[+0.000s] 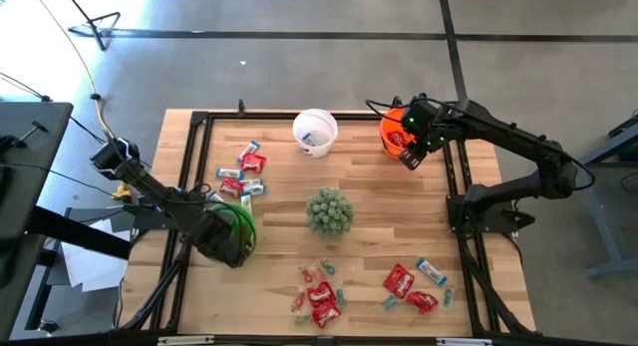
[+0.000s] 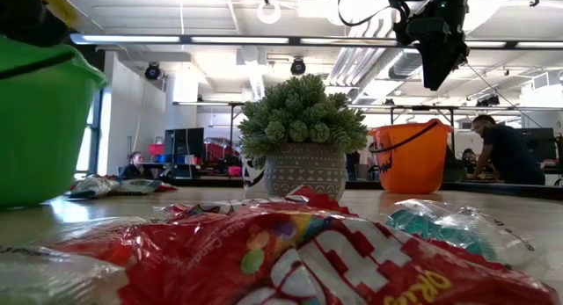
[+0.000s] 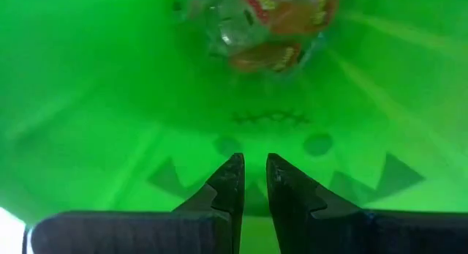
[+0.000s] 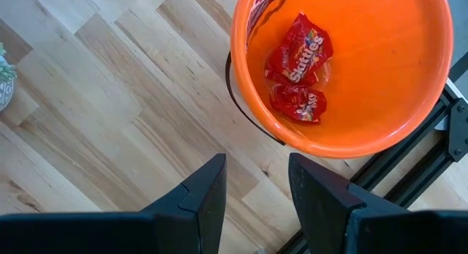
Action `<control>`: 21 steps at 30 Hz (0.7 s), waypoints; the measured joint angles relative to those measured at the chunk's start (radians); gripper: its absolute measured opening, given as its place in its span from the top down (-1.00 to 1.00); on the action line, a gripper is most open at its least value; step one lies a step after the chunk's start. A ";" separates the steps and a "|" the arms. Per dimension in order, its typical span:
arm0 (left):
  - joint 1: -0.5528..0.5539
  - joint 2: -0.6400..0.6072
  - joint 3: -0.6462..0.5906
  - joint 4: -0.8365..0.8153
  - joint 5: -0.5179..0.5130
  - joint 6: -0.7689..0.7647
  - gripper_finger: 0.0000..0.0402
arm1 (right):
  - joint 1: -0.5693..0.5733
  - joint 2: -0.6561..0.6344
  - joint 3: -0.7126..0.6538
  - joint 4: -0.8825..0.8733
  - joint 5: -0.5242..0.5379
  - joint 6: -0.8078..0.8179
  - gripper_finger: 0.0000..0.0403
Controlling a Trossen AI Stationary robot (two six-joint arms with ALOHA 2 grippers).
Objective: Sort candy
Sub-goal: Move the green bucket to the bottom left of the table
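My left gripper (image 1: 232, 236) (image 3: 254, 165) points down inside the green bucket (image 1: 239, 224) (image 3: 110, 100). Its fingers stand a narrow gap apart with nothing between them. A clear-and-red candy (image 3: 270, 23) lies on the bucket's bottom, beyond the fingertips. My right gripper (image 1: 409, 159) (image 4: 256, 173) hangs open over bare wood beside the orange bucket (image 1: 396, 135) (image 4: 351, 71), which holds red candy packets (image 4: 300, 67). Loose candy lies on the table in three patches: far left (image 1: 242, 173), near middle (image 1: 319, 296) and near right (image 1: 411, 284).
A white bucket (image 1: 315, 132) stands at the table's far middle. A potted spiky green plant (image 1: 329, 211) (image 2: 303, 138) stands at the centre. A black frame (image 1: 194, 167) runs along the table's sides. People sit in the room behind the table (image 2: 506, 151).
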 joint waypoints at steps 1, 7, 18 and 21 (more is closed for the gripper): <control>-0.008 0.000 0.000 0.014 0.005 -0.004 0.78 | 0.000 0.000 0.000 0.000 0.000 0.000 0.28; -0.037 0.000 0.000 0.133 0.037 -0.034 0.78 | 0.000 0.000 0.000 0.000 0.000 0.000 0.28; -0.153 0.000 0.000 0.410 0.076 -0.202 0.78 | 0.000 0.000 0.000 0.000 0.000 0.000 0.28; -0.201 0.000 0.000 0.482 0.097 -0.273 0.78 | 0.000 0.000 0.000 0.000 0.000 0.000 0.28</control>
